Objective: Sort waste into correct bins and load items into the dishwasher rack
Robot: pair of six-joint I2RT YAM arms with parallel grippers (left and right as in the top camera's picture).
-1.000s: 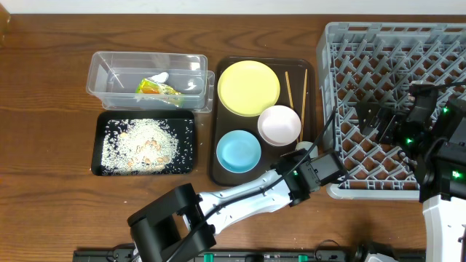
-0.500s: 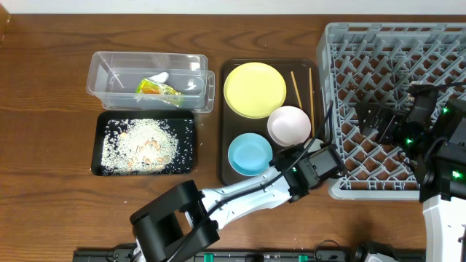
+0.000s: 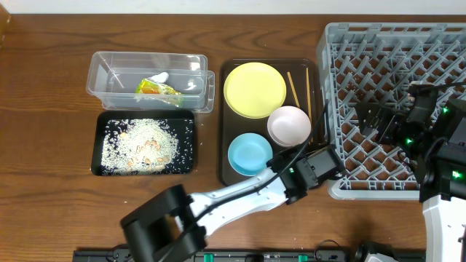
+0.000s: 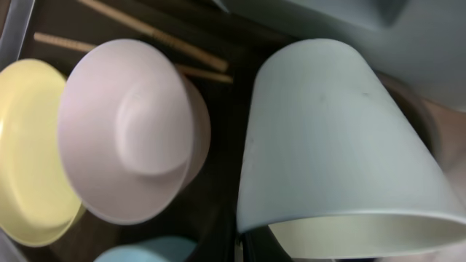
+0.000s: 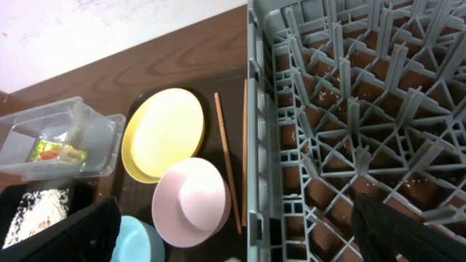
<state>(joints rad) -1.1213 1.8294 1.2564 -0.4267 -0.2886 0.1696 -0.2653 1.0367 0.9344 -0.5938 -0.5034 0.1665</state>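
Note:
My left gripper (image 3: 322,163) is at the brown tray's right front corner, against the grey dishwasher rack (image 3: 331,87). It is shut on the small white cup (image 4: 335,138), which is tilted with its rim toward the camera. On the tray lie the yellow plate (image 3: 254,89), white bowl (image 3: 289,125), blue bowl (image 3: 250,153) and two chopsticks (image 3: 293,89). My right gripper (image 3: 378,120) hangs open and empty over the rack's grid (image 5: 342,109). The wrapper (image 3: 155,89) lies in the clear tub (image 3: 109,69). Rice grains (image 3: 142,145) lie in the black tray (image 3: 98,145).
The dark brown serving tray (image 3: 226,171) sits between the bins and the rack, its right edge close to the rack's left wall. Bare wooden table lies to the left and in front of the bins.
The brown tray with its dishes has slid right toward the rack. My left gripper has closed on the cup, which now hides under it in the overhead view. The right arm has not moved.

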